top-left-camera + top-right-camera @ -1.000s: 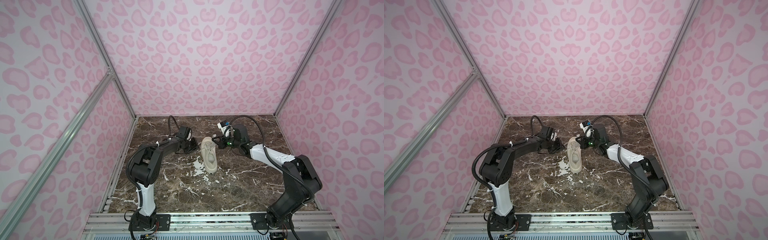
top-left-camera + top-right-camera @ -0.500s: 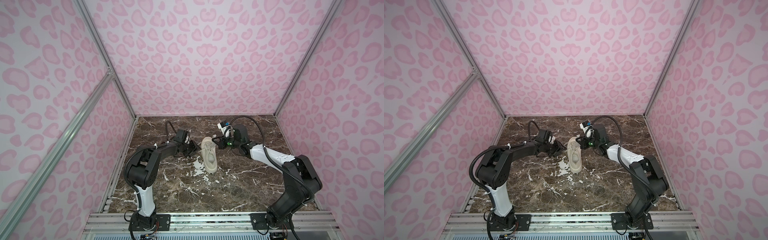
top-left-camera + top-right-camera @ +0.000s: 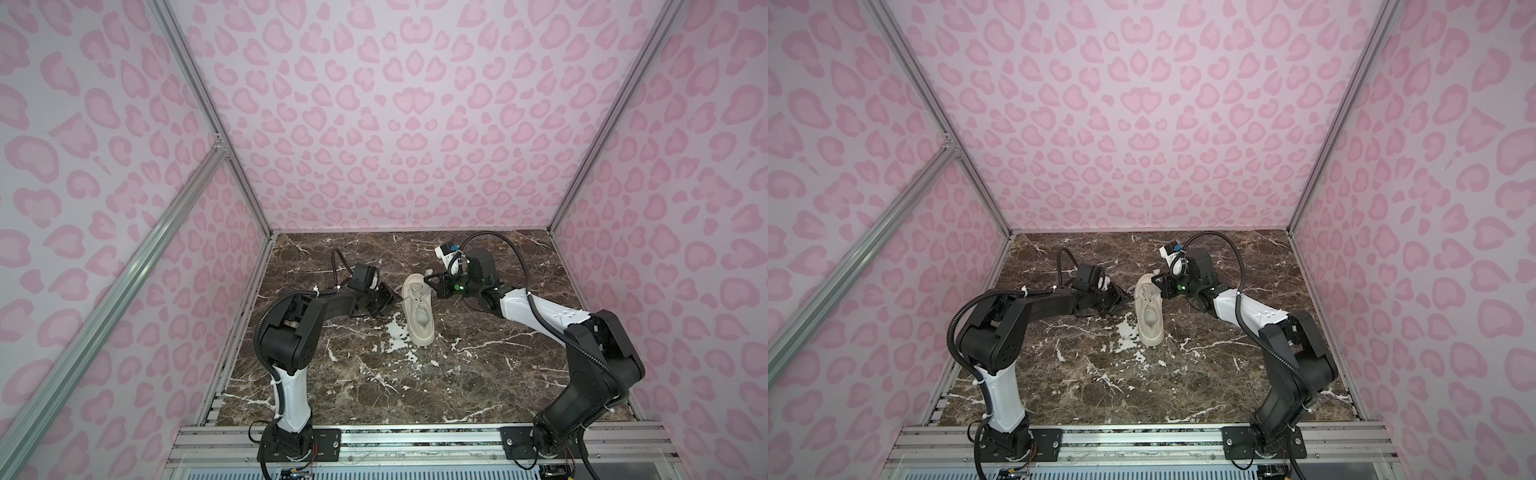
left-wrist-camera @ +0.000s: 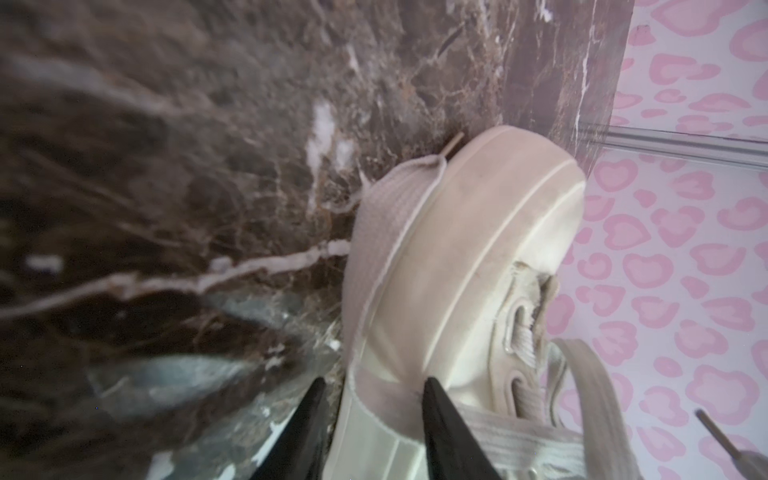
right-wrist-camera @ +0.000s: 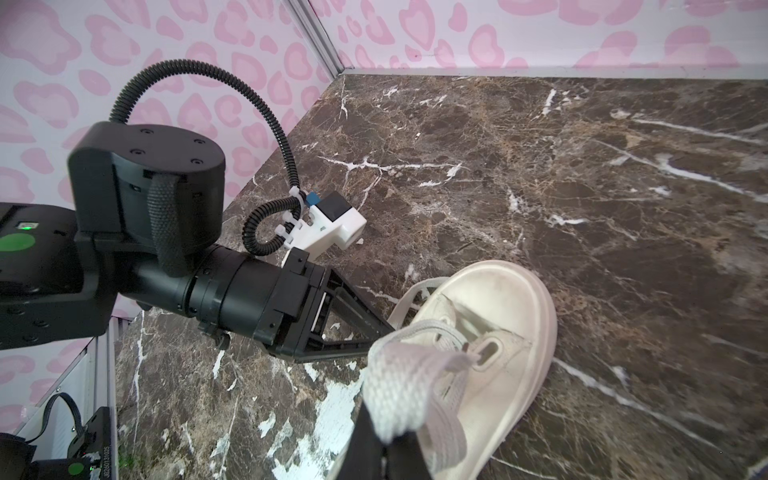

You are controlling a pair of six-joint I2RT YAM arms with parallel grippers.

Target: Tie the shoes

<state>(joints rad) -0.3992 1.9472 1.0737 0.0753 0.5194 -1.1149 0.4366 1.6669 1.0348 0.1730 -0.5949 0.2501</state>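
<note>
The cream shoe point(image 3: 419, 311) point(image 3: 1149, 312) lies mid-table on dark marble, toe toward the back wall. My left gripper point(image 3: 394, 296) point(image 3: 1128, 297) is at its left side. In the left wrist view it point(image 4: 374, 384) stands open, its fingertips point(image 4: 432, 390) straddling a flat lace point(image 4: 374, 249) that runs along the thick sole point(image 4: 478, 257). My right gripper point(image 3: 427, 281) point(image 3: 1156, 279) is at the toe end on the right. It point(image 5: 386, 442) is shut on a folded stretch of lace point(image 5: 399, 386) lifted off the shoe point(image 5: 498, 316).
Pink-patterned walls point(image 3: 395, 124) close in the marble table point(image 3: 415, 395) on three sides. An aluminium rail point(image 3: 415, 440) carrying both arm bases runs along the front edge. A white patch in the marble point(image 3: 395, 332) lies beside the shoe's heel.
My left gripper has rolled at the wrist and edged closer to the shoe's side. The right gripper and the shoe have stayed where they were.
</note>
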